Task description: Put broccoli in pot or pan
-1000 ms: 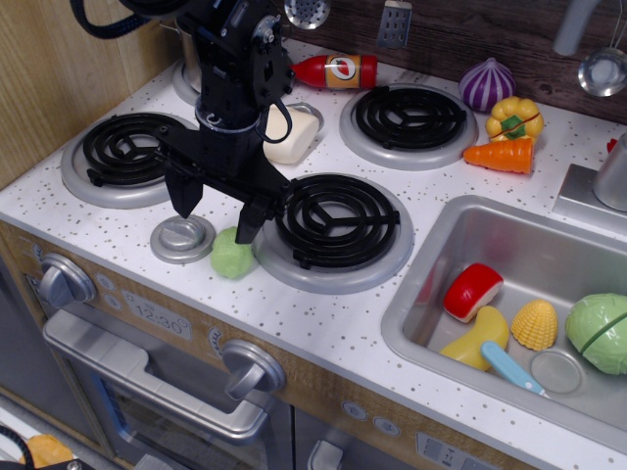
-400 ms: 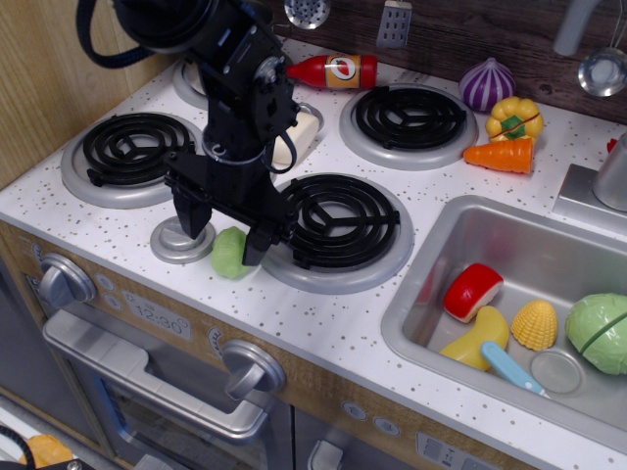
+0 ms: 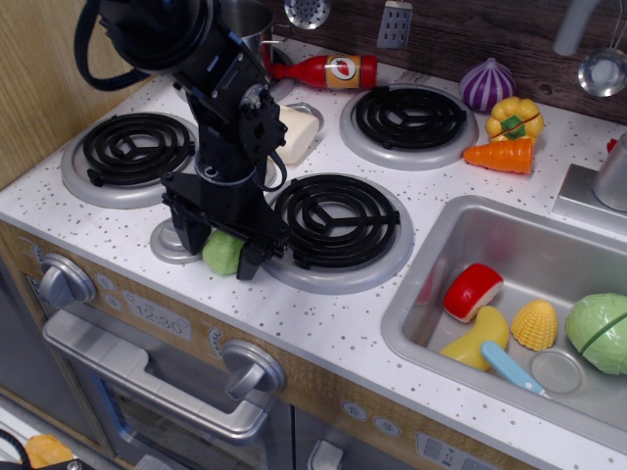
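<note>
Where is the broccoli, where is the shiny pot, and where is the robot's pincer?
broccoli point(image 3: 222, 254): main camera view, on its pale-green front, between the pincer's fingers.
pot point(image 3: 247, 17): main camera view, on its steel rim behind the arm.
pincer point(image 3: 221, 255): main camera view, midway between its black fingertips.

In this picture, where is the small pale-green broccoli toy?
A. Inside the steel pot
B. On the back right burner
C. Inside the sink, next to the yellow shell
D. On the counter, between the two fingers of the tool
D: the broccoli sits on the counter at the front left, with the tool lowered around it, one finger on each side.
</note>
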Controlling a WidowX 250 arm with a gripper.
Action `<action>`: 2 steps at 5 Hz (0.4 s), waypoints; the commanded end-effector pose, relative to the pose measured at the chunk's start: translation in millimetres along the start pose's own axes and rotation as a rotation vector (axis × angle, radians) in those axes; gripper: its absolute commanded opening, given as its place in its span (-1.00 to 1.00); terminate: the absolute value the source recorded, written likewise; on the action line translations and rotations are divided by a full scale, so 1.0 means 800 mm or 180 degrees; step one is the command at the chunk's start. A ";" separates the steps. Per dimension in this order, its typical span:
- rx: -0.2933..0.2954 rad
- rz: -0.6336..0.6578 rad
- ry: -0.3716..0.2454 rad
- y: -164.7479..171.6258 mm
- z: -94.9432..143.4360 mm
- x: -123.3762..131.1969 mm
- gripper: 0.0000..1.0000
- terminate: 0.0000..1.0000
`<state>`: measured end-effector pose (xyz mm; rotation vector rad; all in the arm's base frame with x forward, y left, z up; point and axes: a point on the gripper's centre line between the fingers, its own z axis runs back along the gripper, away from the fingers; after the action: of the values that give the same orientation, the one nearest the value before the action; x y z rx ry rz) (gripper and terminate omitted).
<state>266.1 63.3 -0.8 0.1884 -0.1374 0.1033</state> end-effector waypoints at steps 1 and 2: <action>0.0088 0.0068 -0.0053 0.002 0.022 0.007 -1.00 -1.00; 0.0301 -0.0059 0.0009 0.030 0.070 0.028 -1.00 -1.00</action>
<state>283.4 88.5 71.3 0.3287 -0.0765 0.0599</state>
